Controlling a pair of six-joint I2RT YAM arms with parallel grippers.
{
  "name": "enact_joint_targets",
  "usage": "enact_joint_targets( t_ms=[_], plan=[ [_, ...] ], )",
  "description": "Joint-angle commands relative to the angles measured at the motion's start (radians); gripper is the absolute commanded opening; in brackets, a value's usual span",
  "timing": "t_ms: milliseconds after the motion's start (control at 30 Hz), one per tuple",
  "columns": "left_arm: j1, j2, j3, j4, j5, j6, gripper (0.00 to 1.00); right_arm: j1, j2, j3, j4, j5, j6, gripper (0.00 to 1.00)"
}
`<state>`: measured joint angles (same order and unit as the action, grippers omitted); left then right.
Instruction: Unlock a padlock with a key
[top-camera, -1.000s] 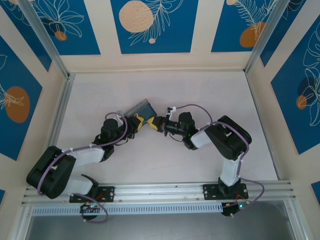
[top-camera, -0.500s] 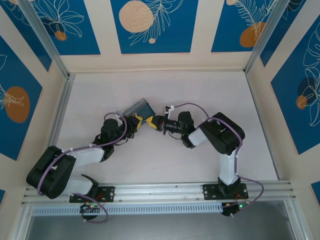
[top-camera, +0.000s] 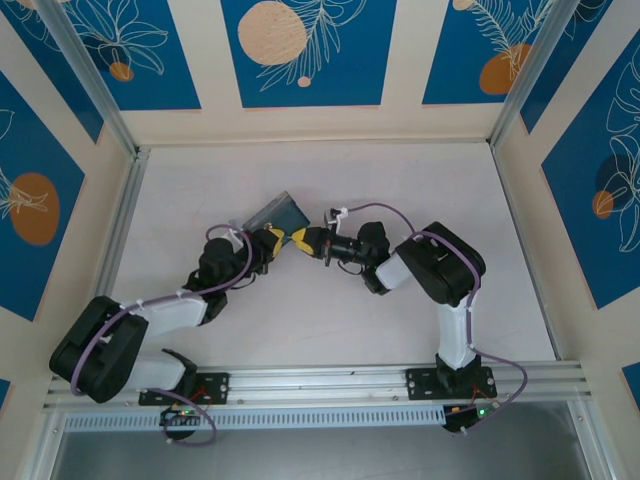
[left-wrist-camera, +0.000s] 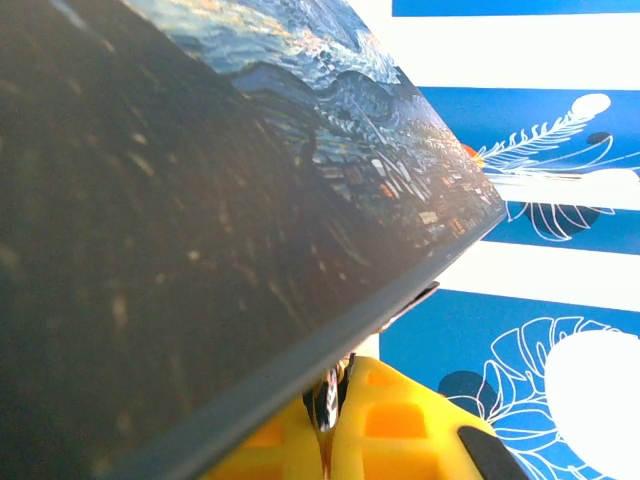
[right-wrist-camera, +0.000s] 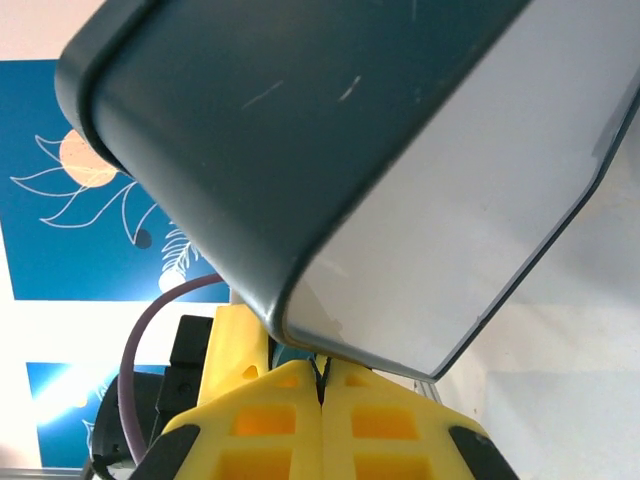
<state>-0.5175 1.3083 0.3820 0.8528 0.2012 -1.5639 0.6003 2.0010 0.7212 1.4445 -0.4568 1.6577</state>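
The left gripper (top-camera: 272, 240) and the right gripper (top-camera: 306, 240) are meeting tip to tip near the middle of the table (top-camera: 400, 180), just on the near side of the printed box (top-camera: 278, 212). Set against a second ago, that meeting point is sitting in about the same place. The right arm's elbow has swung leftward, and the left arm has drawn back to the left. The box is also lying slightly further left and a touch farther away than before.

Both grippers are staying closed, as they were a second ago. In the left wrist view the yellow fingers (left-wrist-camera: 395, 425) are pressing together under the box's edge, pinching a thin sliver of metal (left-wrist-camera: 324, 400) between them. Whether that sliver is the key cannot be told. In the right wrist view the right fingers (right-wrist-camera: 375, 420) are lying flat against each other, with no gap showing.

The padlock (right-wrist-camera: 292, 356) is showing as a small patch of teal just past the right fingertips. It is sitting tucked under the box's rounded rim, beside a yellow finger of the left gripper. Which gripper is holding it cannot be told.
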Motion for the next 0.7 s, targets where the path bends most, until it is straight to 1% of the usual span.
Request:
enact_joint_targets(
  t_ms=[0, 100, 300, 533, 667],
  plan=[
    [-0.055, -0.063, 0.022, 0.203, 0.177, 0.015, 0.00, 0.006, 0.024, 0.039, -0.047, -0.026, 0.032, 0.00],
    [-0.054, -0.071, 0.021, 0.199, 0.181, 0.021, 0.00, 0.008, 0.025, 0.054, -0.047, -0.031, 0.046, 0.00],
    [-0.054, -0.086, 0.041, 0.124, 0.197, 0.052, 0.00, 0.016, -0.012, 0.068, -0.051, -0.033, 0.049, 0.00],
    [-0.059, -0.047, 0.043, 0.130, 0.223, 0.044, 0.00, 0.013, -0.056, 0.125, -0.142, -0.057, 0.013, 0.00],
    [-0.067, -0.029, 0.040, 0.134, 0.215, 0.047, 0.00, 0.034, -0.056, 0.163, -0.170, -0.068, 0.003, 0.00]
  ],
)
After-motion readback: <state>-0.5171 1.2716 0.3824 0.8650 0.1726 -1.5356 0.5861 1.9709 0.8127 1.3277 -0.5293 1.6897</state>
